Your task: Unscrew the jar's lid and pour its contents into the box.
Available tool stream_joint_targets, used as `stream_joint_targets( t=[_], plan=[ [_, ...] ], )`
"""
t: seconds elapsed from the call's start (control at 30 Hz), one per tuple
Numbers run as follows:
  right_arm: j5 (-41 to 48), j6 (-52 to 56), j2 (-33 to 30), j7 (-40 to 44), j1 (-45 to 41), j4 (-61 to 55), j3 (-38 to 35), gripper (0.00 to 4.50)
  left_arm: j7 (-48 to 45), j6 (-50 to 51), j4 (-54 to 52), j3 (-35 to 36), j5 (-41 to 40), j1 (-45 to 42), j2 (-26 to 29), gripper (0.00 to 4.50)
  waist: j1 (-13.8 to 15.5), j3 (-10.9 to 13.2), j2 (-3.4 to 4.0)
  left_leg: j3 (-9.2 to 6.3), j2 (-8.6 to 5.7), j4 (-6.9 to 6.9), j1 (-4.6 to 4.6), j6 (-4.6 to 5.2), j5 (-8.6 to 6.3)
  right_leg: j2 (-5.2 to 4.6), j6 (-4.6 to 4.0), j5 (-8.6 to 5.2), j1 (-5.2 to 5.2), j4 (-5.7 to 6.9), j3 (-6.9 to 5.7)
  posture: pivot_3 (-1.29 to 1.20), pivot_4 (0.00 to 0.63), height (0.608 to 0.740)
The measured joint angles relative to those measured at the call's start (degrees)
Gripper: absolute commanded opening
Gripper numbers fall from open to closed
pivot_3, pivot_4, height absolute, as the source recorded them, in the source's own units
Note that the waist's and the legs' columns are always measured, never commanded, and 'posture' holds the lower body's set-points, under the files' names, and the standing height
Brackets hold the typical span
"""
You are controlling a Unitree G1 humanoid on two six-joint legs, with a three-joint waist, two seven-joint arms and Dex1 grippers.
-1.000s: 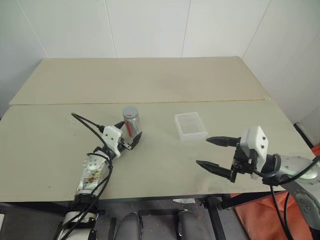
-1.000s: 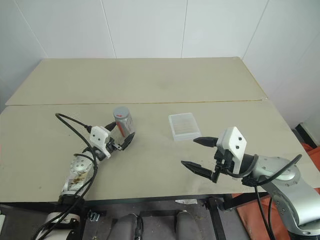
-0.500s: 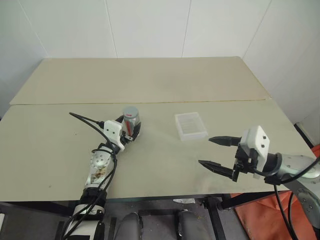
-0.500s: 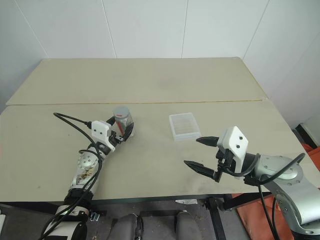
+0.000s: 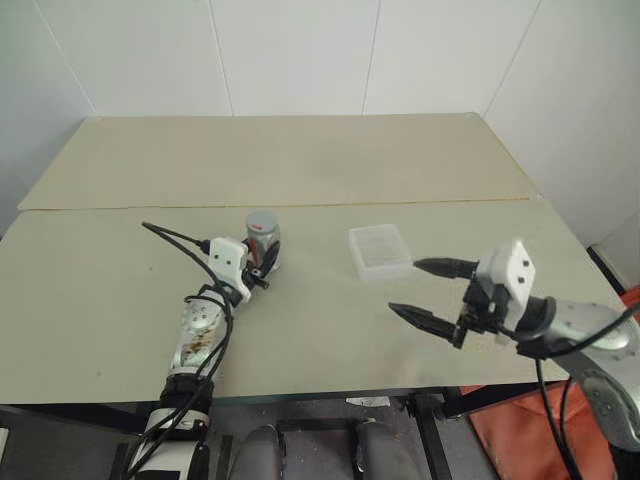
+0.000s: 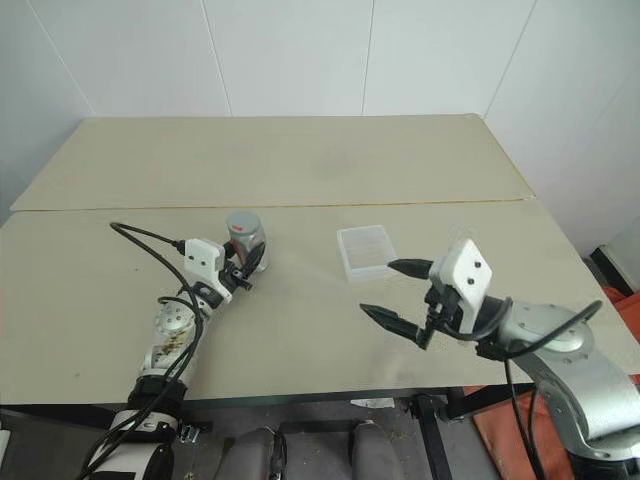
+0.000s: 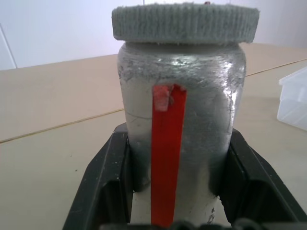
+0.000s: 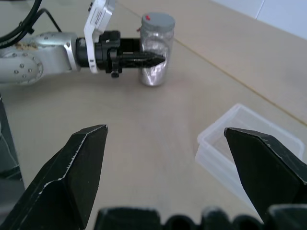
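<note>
The jar (image 5: pixel 262 238) stood upright on the table (image 5: pixel 300 160), left of the box (image 5: pixel 380 250), lid (image 7: pixel 185 22) on. The left gripper (image 5: pixel 262 266) was clamped on its body, likely to steady it for unscrewing. The right gripper (image 5: pixel 428 291) hung spread wide, holding nothing. There were 1 jar, 1 lid, 1 box and 2 grippers.

Upright clear jar (image 5: pixel 262 240), grey lid (image 7: pixel 185 22) on, beside translucent white box (image 5: pixel 380 250)

jar (image 7: pixel 182 134): clear, frosty-looking wall
lid (image 7: pixel 185 23): matt grey, ribbed
box (image 5: pixel 380 250): translucent white plastic
table (image 5: pixel 300 160): matt beige
</note>
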Motion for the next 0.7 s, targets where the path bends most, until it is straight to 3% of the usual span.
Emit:
stream_joint_targets(
  t=[0.23, 0.37, 0.7],
  plan=[
    [-2.9, 4.2, 16.5, -14.4, -12.5, 1.6, 12.1, 4.5, -11.8, 9.2, -14.5, -5.4, -6.8, 2.6, 3.0, 1.94, -0.5, 0.0, 0.02, -0.04, 0.06, -0.02, -0.09, 0.0, 0.0, 0.07, -0.14, 0.07, -0.11, 0.02, 0.0, 0.0, 0.15, 0.74],
    [-10.9, 2.8, 22.9, -20.6, -15.8, 6.5, 19.4, 4.5, -13.2, 11.5, -17.2, -7.4, -6.7, 3.0, 3.8, 1.94, -0.1, 0.0, 0.02, -0.03, 0.02, 0.01, -0.13, 0.01, 0.0, 0.03, -0.26, 0.15, -0.11, -0.01, 0.0, 0.0, 0.15, 0.74],
    [-18.3, -0.9, 25.9, -21.9, -16.7, 10.3, 22.2, 4.5, -12.8, 12.8, -19.7, -10.4, -5.7, 3.6, 2.4, 1.94, -0.1, 0.0, 0.02, -0.04, 0.02, -0.02, -0.14, 0.01, 0.0, 0.04, -0.36, 0.21, -0.12, -0.07, -0.01, 0.0, 0.15, 0.74]
  ],
)
